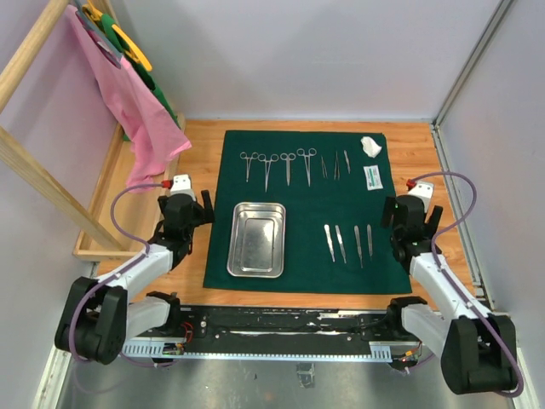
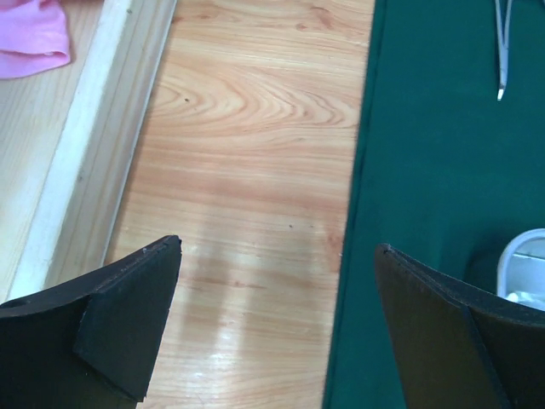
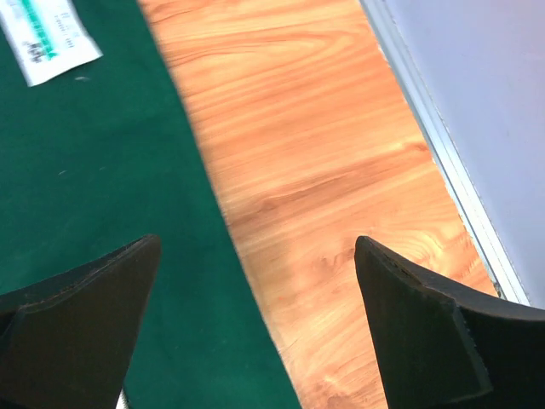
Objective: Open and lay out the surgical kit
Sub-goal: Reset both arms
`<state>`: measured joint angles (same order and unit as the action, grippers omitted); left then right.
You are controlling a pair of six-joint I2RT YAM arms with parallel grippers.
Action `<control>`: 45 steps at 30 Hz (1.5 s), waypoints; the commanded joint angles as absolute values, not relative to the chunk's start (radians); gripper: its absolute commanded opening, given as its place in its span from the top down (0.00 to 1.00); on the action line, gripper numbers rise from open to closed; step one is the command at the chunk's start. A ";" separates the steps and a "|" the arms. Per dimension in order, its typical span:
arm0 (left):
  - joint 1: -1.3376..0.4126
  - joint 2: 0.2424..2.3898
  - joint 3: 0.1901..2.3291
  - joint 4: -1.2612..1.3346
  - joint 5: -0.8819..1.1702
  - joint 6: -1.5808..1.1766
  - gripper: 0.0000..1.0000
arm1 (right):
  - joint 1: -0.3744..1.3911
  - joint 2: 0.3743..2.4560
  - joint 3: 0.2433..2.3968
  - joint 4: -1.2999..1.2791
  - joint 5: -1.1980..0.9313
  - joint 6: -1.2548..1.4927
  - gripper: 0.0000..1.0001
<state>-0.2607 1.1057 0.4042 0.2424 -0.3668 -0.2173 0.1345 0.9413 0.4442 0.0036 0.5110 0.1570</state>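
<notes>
Status: kit looks fully opened and laid out; no item in either gripper.

Cloth wrap [image 1: 302,213]: dark green, spread flat over the table's [image 1: 200,145] middle, far hem close to the far edge. It serves as the working field, so everything sits on it, nothing on bare wood.

Steel tray [image 1: 256,241]: near-left part of the cloth, upright, empty. Judged emptied so the instruments could be set out singly.

Forceps [image 1: 277,164]: row of ring-handled pcs along the cloth's far side, roughly parallel and apart. Thin tweezers [image 1: 335,164] just to their right; second group of tweezers [image 1: 347,243] toward the near-right part. Spacing lets each be picked w/o disturbing its neighbour.

Gauze wad [image 1: 371,146]: far-right corner of the cloth. White packet [image 1: 373,177] just nearer than it, by the right hem; soft goods kept apart from steel.

Left gripper [image 2: 278,249]: jaws wide, nothing between them, over bare wood beside the cloth's left hem, toward the table's left edge.

Right gripper [image 3: 255,242]: jaws wide, empty, straddling the cloth's right hem, toward the table's right edge.

Assessment: both arms sit off to the sides, clear of the instruments. Reads as task at or near completion. Only residual risk: a finger catching a hem and shifting the field.
</notes>
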 commanded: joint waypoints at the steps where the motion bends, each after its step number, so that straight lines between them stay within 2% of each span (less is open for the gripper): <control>1: -0.237 1.133 0.375 0.484 -0.399 -0.105 0.01 | 0.051 0.985 0.378 0.243 0.563 0.156 0.02; 6: -0.230 1.180 0.359 0.558 -0.370 -0.056 0.01 | 0.036 1.047 0.340 0.377 0.567 0.111 0.02; 9: -0.228 1.208 0.322 0.671 -0.333 0.018 0.01 | 0.016 1.096 0.314 0.474 0.532 0.107 0.02; 12: -0.229 1.262 0.245 0.888 -0.321 0.066 0.01 | 0.010 1.176 0.295 0.588 0.530 0.096 0.02; 23: -0.229 1.419 0.283 1.022 -0.423 0.117 0.01 | 0.062 1.331 0.250 0.902 0.308 -0.036 0.01; 26: -0.229 1.398 0.237 1.091 -0.455 0.104 0.01 | 0.068 1.433 0.160 1.205 0.284 -0.089 0.02; 31: -0.229 1.371 0.174 1.194 -0.446 0.106 0.01 | 0.073 1.380 0.231 0.975 0.262 -0.082 0.02; 36: -0.185 1.358 0.074 1.364 -0.484 0.041 0.01 | 0.070 1.389 0.239 0.968 0.253 -0.084 0.02; 38: -0.137 1.358 0.076 1.332 -0.387 0.003 0.01 | 0.069 1.389 0.239 0.967 0.253 -0.083 0.02; 41: -0.123 1.422 0.063 1.421 -0.280 0.038 0.01 | 0.069 1.388 0.238 0.968 0.253 -0.084 0.02; 45: -0.116 1.419 0.071 1.398 -0.271 0.027 0.01 | 0.069 1.387 0.236 0.972 0.253 -0.084 0.02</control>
<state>-0.1303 1.4097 0.0723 1.3239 -0.3298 0.0387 0.0586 1.3968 0.2218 0.9627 0.2600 -0.0689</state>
